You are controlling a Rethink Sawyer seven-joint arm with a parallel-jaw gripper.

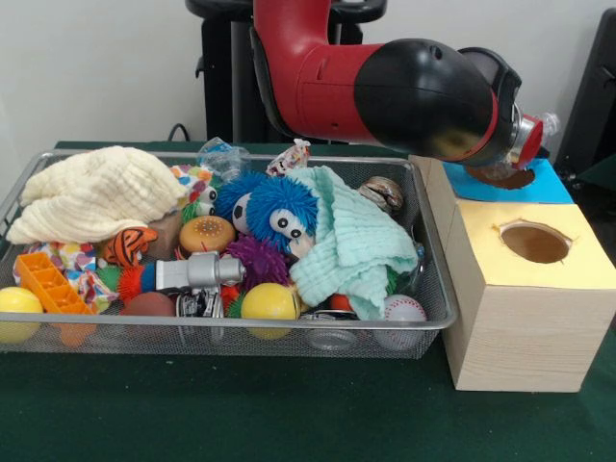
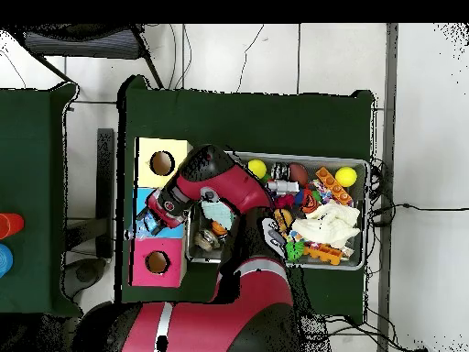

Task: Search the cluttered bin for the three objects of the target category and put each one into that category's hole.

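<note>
Blue-topped, the middle section of the wooden hole box (image 1: 520, 318) lay under the arm's wrist, whose gripper (image 1: 532, 135) hung over its hole; the jaws were apart. Nearer sat the yellow hole (image 1: 535, 243). Left of the box, the wire bin (image 1: 221, 332) held a mint cloth (image 1: 348, 245), blue furry toy (image 1: 279, 210) and baseball (image 1: 403, 310).
</note>
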